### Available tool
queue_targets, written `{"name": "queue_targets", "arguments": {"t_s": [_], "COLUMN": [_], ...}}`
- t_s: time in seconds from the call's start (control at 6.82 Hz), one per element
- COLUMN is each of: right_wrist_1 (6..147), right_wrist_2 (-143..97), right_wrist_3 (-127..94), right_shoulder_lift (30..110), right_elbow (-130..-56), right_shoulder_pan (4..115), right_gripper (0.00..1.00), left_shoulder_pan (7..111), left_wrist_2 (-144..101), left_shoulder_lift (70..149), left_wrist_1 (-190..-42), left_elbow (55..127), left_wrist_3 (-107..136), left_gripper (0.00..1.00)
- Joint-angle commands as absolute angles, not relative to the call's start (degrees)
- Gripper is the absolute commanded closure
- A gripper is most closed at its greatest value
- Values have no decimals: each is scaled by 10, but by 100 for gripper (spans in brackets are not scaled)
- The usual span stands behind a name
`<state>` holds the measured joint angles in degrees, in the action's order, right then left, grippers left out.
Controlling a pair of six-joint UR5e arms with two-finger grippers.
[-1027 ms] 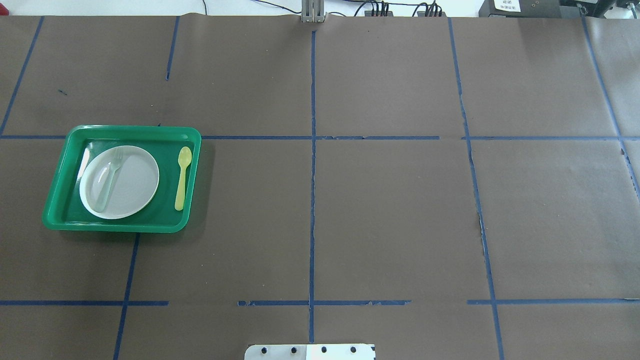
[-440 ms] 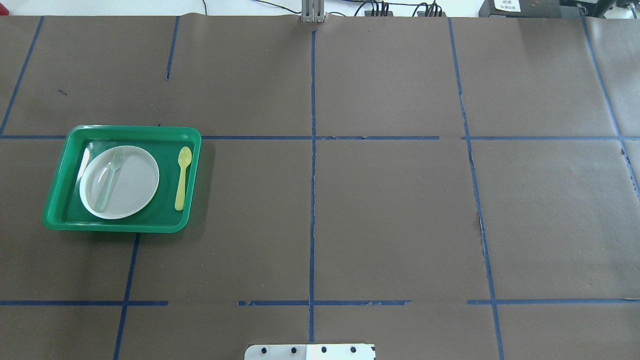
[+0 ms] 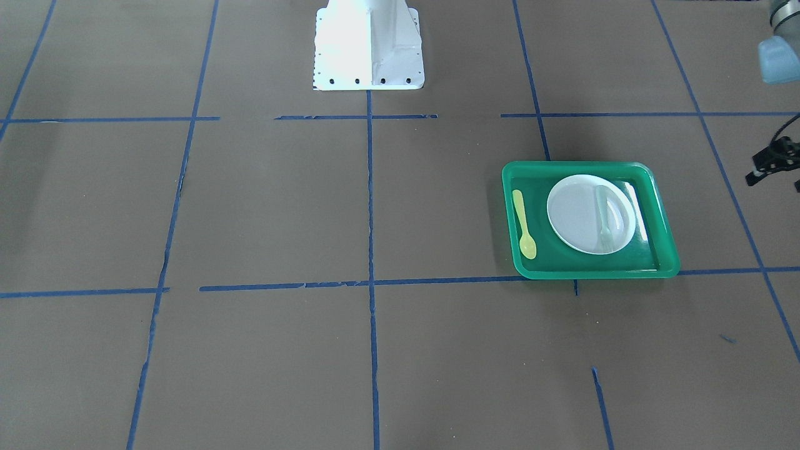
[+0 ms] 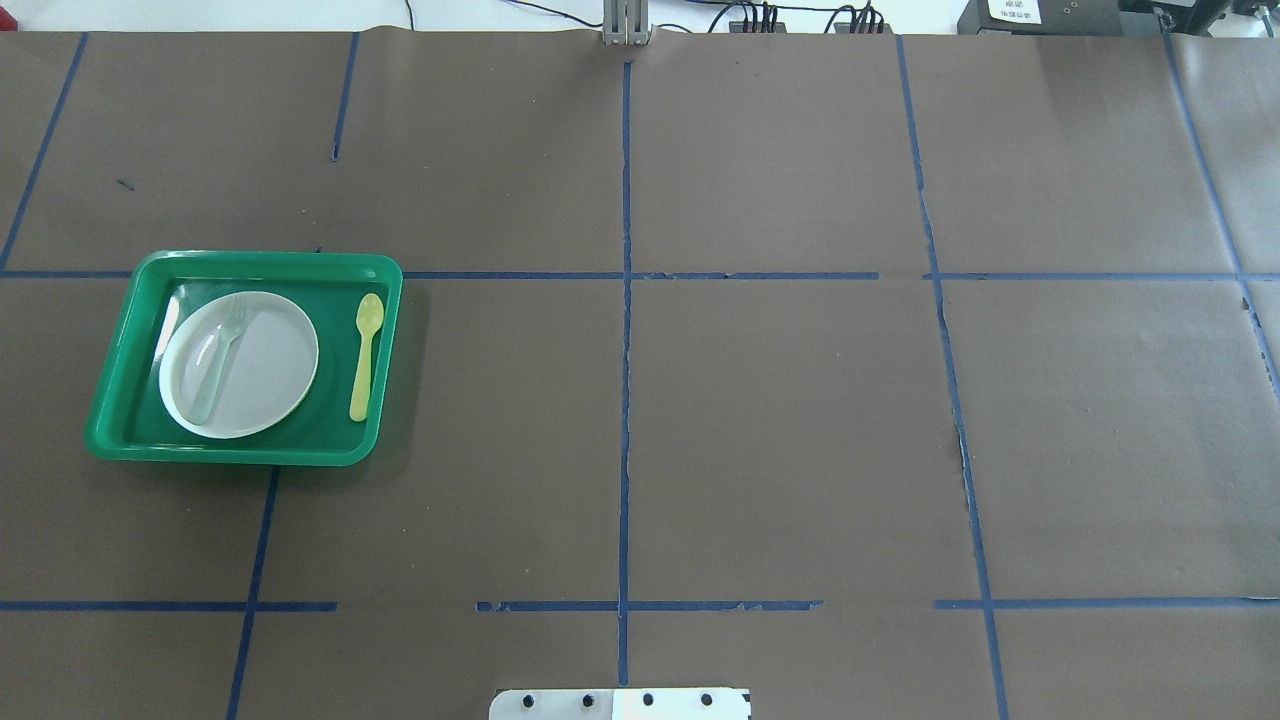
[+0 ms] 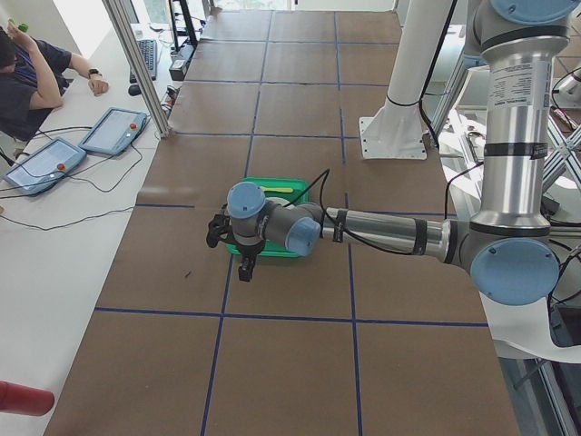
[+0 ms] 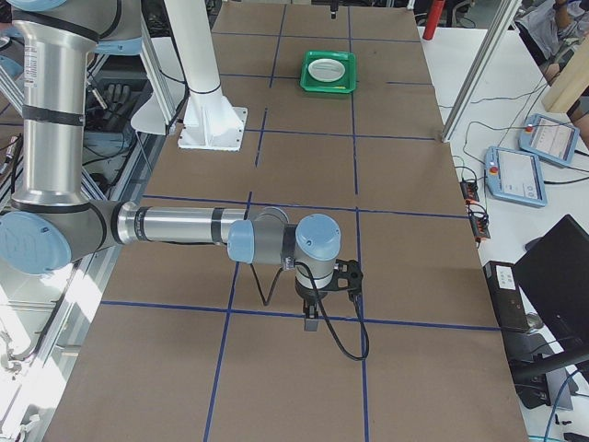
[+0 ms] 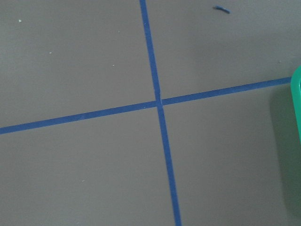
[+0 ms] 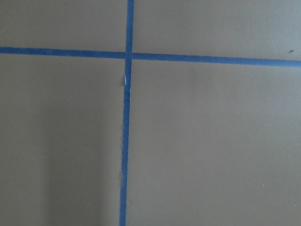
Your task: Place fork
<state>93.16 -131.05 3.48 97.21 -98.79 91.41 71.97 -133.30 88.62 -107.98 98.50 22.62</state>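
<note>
A: What is shown from the front-facing view?

B: The small pale translucent plastic fork point(image 3: 604, 219) is seen lying flat on the round white plate point(image 3: 578, 212), toward the robot's left side of it, inside the green rectangular plastic tray point(image 3: 587, 273). A yellow plastic spoon point(image 3: 524, 224) lies on the tray floor beside the plate, apart from it.

A: And from overhead?

B: The layout is confirmed: the fork point(image 4: 220, 358) rests on the plate point(image 4: 270, 370) with its tines pointed away from the robot. No arm is caught here.

A: How are the arms posed in the side views?

B: In the left view, the left arm point(image 5: 381, 232) is stretched low and level over the brown counter point(image 5: 300, 363), its wrist turned downward close by the tray. In the right view, the right arm point(image 6: 175, 224) is held likewise, well apart from the tray point(image 6: 329, 87). Both the left jaws and the right jaws are released.

A: The wrist views?

B: Only counter and blue tape point(image 8: 124, 141) are shown, plus the tray's rim point(image 7: 296, 108) at the left one's edge.

A: Which step is in hand?

B: The approach, it is judged: the fork is not yet grasped. The left jaws must be brought over the plate and lowered across the thin handle, which lies flat.
</note>
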Motion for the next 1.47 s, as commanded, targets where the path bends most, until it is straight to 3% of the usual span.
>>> {"name": "queue_targets", "arguments": {"t_s": [0.0,0.29,1.03,1.32], "right_wrist_1": [932,932,932,932], "right_wrist_2": [-1310,-1310,-1310,-1310], "right_wrist_3": [34,35,35,34], "right_shoulder_lift": [972,972,972,972], "right_elbow": [-988,-988,-988,-988], "right_shoulder_pan": [914,914,914,914], "right_gripper": [0,0,0,0], "left_shoulder_pan": [605,525,465,464], "left_wrist_2": [-1296,-1236,-1203,-1203], "left_shoulder_lift": [916,959,983,983], "left_wrist_1": [-1102,-1102,-1187,-1187], "left_elbow": [1008,999,918,916], "left_wrist_3": [397,497,529,527], "left_gripper": [0,0,1,8]}}
